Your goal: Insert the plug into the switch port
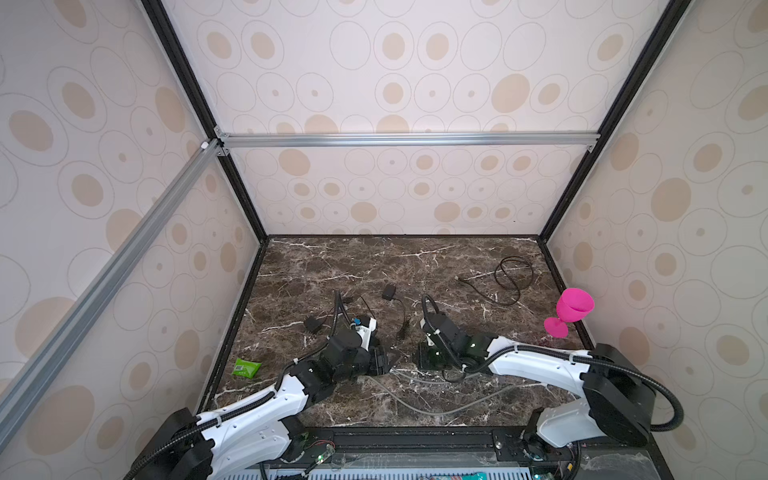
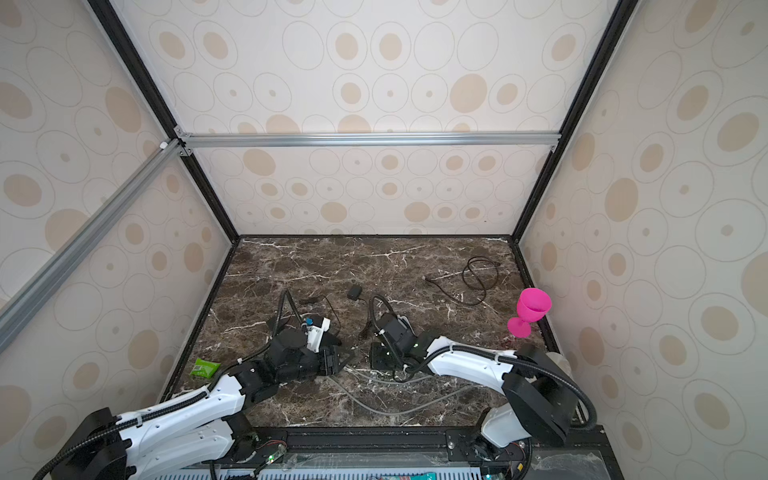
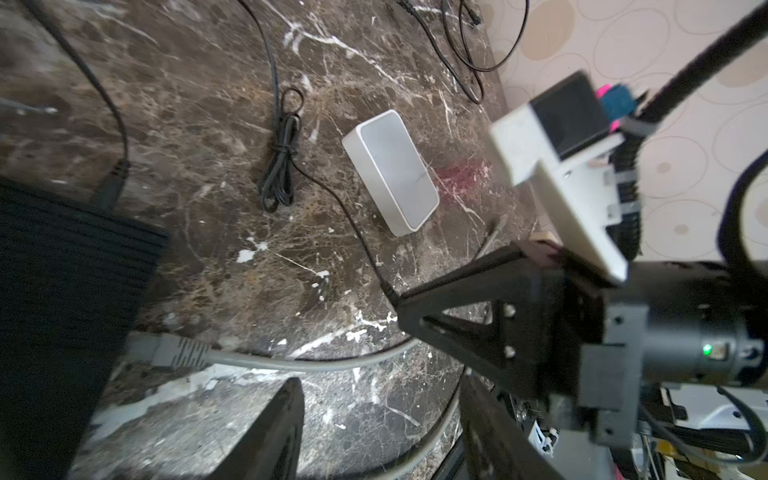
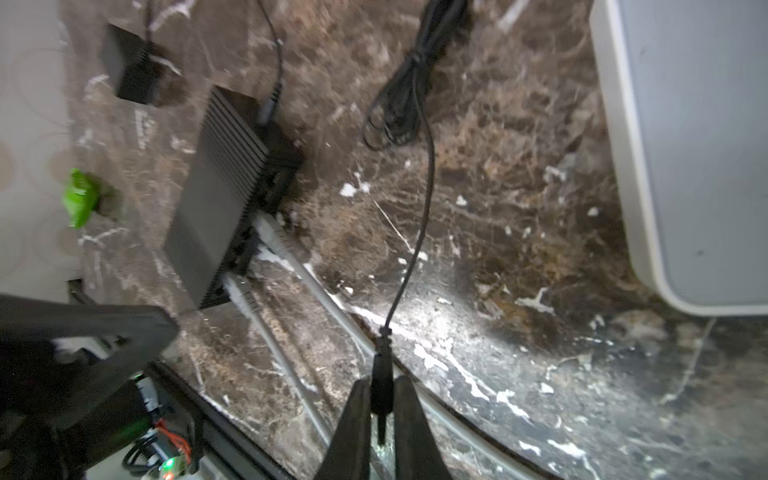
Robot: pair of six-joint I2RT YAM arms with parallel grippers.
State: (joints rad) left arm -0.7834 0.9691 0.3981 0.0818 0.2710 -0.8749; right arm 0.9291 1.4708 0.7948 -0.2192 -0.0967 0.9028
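Heads up, your right hand [image 4: 381, 381] is clamped on the plug [image 4: 382, 362]. The little black barrel sits pinched between the two fingers, and its thin black cord [image 4: 428, 187] runs away across the worktop [image 4: 519, 199] to a tied-up bundle. The thin metal tip looks like it points back toward the wrist, with the cord end facing out.

The switch [image 4: 216, 199] is the black ribbed box off to one side of that hand. It's near the plug but clearly apart from it, so the plug isn't in a port yet. Two grey cables [image 4: 274, 239] are plugged into the switch's port face. Beyond it, by the wall, there's a green packet [image 4: 79, 197].

Your left hand [image 3: 380, 386] is spread open with nothing between the fingers, just worktop and a grey cable under the gap. It sits right beside the switch. Its wrist view also shows a white box [image 3: 390, 170] lying flat near the right hand.

In both top views the two hands sit close together at the near middle of the worktop, and the left arm mostly hides the switch. A pink goblet [image 1: 571, 309] stands at the right edge.
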